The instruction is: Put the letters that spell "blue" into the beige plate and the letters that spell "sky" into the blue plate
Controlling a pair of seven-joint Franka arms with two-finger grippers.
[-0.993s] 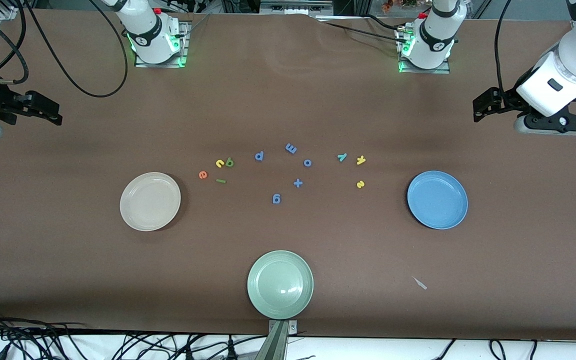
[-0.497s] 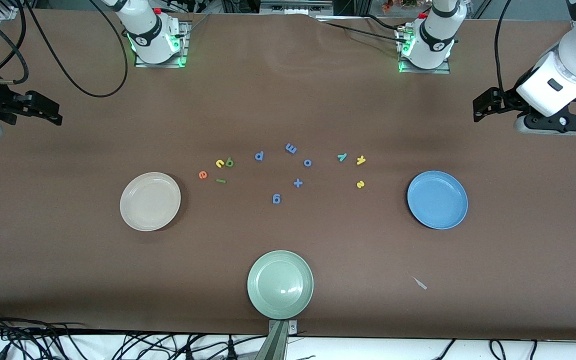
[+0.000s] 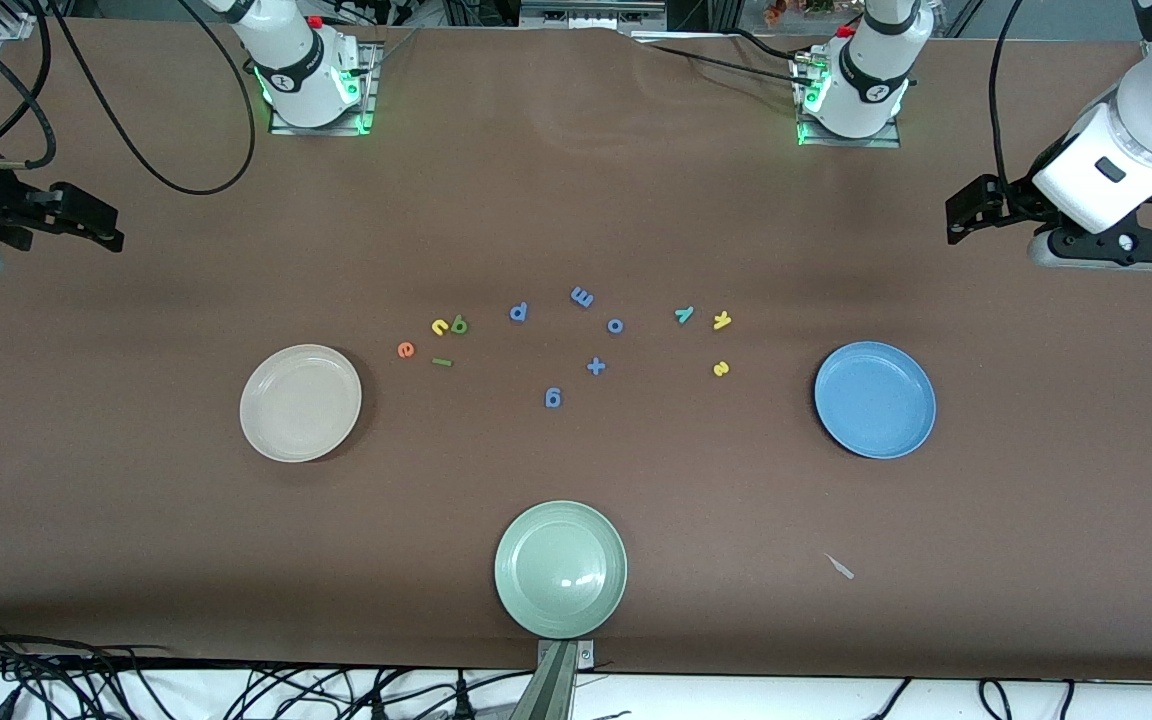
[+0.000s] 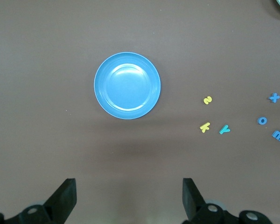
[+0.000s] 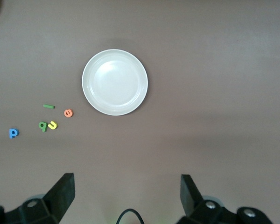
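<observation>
The beige plate (image 3: 300,403) (image 5: 115,82) lies empty toward the right arm's end. Beside it are the orange e (image 3: 405,349), yellow u (image 3: 439,326), green b (image 3: 459,324) and olive l (image 3: 442,362). The blue plate (image 3: 875,400) (image 4: 127,85) lies empty toward the left arm's end, with the teal y (image 3: 684,315), yellow k (image 3: 722,320) and yellow s (image 3: 721,368) beside it. My right gripper (image 3: 116,228) (image 5: 127,193) hangs open high over bare table at its end. My left gripper (image 3: 954,222) (image 4: 129,196) hangs open the same way at its end.
Blue letters and a plus sign (image 3: 595,366) are scattered mid-table between the two letter groups. A pale green plate (image 3: 560,569) sits near the table edge closest to the front camera. A small pale scrap (image 3: 841,567) lies on the cloth nearer to the front camera than the blue plate.
</observation>
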